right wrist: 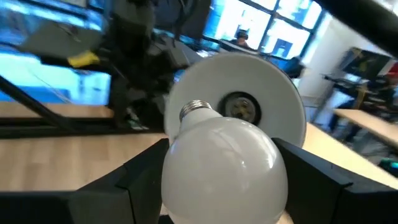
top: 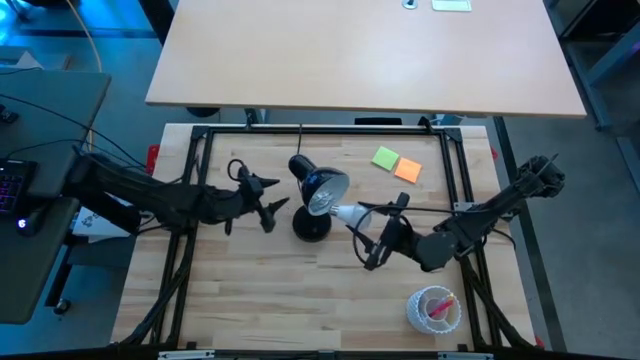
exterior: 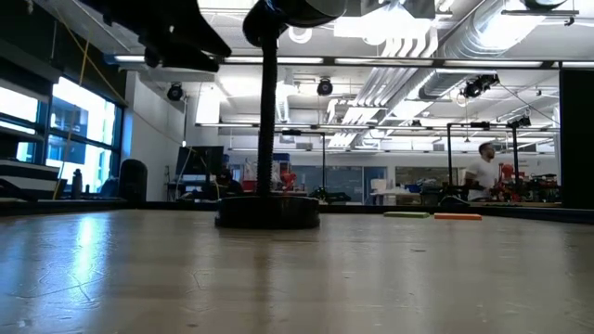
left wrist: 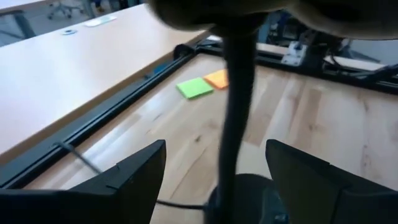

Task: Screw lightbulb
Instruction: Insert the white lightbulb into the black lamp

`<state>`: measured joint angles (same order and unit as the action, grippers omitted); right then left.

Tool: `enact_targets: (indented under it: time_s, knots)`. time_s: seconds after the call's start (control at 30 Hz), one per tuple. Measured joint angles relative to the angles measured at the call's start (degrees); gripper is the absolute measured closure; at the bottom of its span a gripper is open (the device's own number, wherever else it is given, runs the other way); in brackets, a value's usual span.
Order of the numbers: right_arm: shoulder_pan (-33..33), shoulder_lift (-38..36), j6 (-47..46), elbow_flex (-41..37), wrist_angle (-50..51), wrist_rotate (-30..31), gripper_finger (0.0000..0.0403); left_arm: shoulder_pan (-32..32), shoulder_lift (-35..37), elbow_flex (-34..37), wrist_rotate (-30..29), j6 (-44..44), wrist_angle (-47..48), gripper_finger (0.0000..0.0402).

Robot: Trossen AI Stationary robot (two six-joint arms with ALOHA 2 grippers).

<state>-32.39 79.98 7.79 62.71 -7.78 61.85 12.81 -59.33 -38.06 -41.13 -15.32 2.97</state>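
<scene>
Over the wooden table [top: 260, 290], the right end effector [right wrist: 217, 186] grips the lightbulb [right wrist: 221, 165], its screw base aimed at the lamp's socket [right wrist: 239, 107]; the left end effector [left wrist: 217, 186] gapes beside the lamp stem [left wrist: 236, 93].

The lightbulb [right wrist: 221, 165] is showing frosted white with a silvery screw base. The desk lamp [top: 316, 200] is showing black, its shade white inside. At the high view's upper centre, sticky notes [top: 397, 163] are showing green and orange on pale wood.
</scene>
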Motion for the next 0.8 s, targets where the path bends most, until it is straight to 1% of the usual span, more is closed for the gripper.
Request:
enact_targets:
  time_s: [0.13, 0.2, 0.23, 0.3, 0.33, 0.43, 0.5, 0.53, 0.63, 0.67, 0.8]
  knots:
    - [1.3, 4.0, 4.2, 3.0, 0.5, 3.6, 0.0148, -1.7, 2.3, 0.0, -3.0, 1.7, 1.1, 0.0129]
    - [2.0, 5.5, 6.5, 5.1, 1.1, 4.3, 0.0148, -3.4, 3.1, 0.0, -2.5, 4.8, 1.0, 0.0129]
    - [2.3, 6.1, 7.5, 6.0, 1.8, 4.4, 0.0148, -4.6, 3.2, 0.0, -1.2, 6.3, 1.1, 0.0131]
    - [3.2, 7.0, 7.8, 7.6, 3.9, 4.3, 0.0148, -7.9, 3.5, 0.0, 4.6, 10.2, -0.1, 0.0136]
    - [3.7, 7.2, 7.7, 8.2, 5.5, 4.3, 0.0148, -9.6, 3.5, 0.0, 8.8, 12.6, -1.1, 0.0138]
    - [5.1, 7.5, 6.6, 9.4, 9.0, 4.1, 0.0148, -15.3, 3.3, 0.0, 24.0, 19.6, -4.5, 0.0146]
    - [6.2, 7.5, 5.5, 9.6, 10.2, 2.9, 0.0148, -19.1, 3.3, 0.0, 31.3, 22.4, -6.9, 0.0151]
    - [6.7, 7.5, 4.7, 9.6, 11.0, 2.1, 0.0148, -20.8, 3.3, 0.0, 33.5, 23.1, -7.9, 0.0152]
    - [7.7, 7.5, 0.9, 9.6, 14.7, -0.8, 0.0148, -24.8, 3.3, 0.0, 37.6, 23.0, -10.4, 0.0153]
    - [8.0, 7.5, -0.6, 9.6, 15.8, -1.5, 0.0148, -26.0, 3.3, 0.0, 40.1, 22.9, -11.1, 0.0153]
    - [8.4, 7.5, -2.8, 9.5, 18.2, -2.3, 0.0148, -30.8, 3.3, 0.0, 54.9, 19.8, -14.1, 0.0153]
